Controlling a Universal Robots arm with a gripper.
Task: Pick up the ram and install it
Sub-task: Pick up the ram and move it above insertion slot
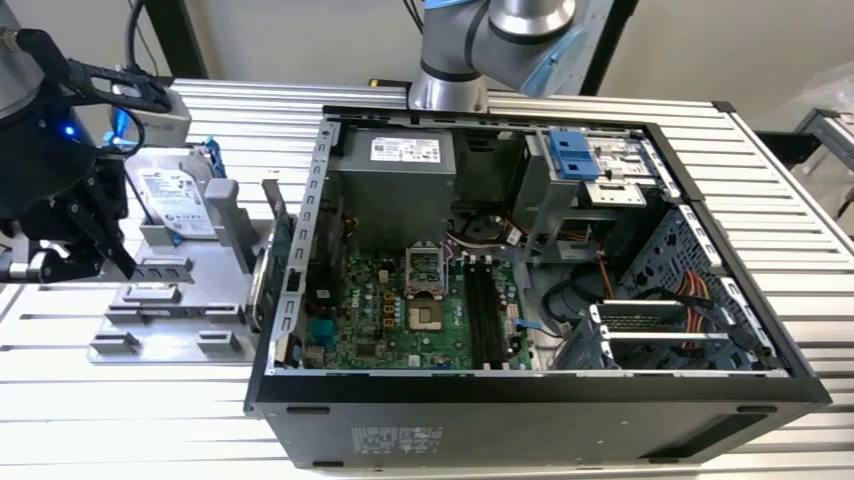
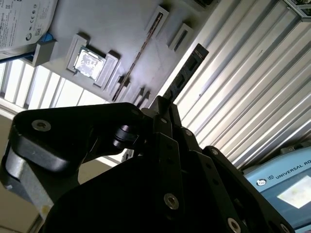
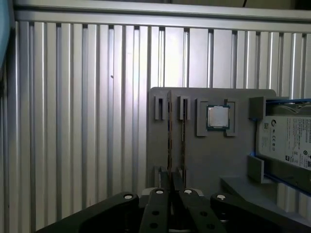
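The ram (image 3: 169, 136) is a thin dark stick seen edge-on, and it runs out from my fingertips over the grey tray (image 3: 209, 160). In the second wrist view the ram (image 2: 187, 73) reaches past the tray edge, beside its slot. My gripper (image 3: 170, 182) is shut on the stick's near end. In the exterior view the gripper (image 1: 100, 250) hangs over the tray (image 1: 160, 330) at the exterior view's left. A second stick (image 3: 183, 141) stands in the neighbouring tray slot.
On the tray lie a square silver processor chip (image 3: 217, 117) and a hard drive (image 1: 174, 200) with blue tabs. The open computer case (image 1: 534, 400) lies at the exterior view's right, with long dark memory slots (image 1: 483, 315) on its green motherboard. The arm's base (image 1: 494, 40) stands behind the case.
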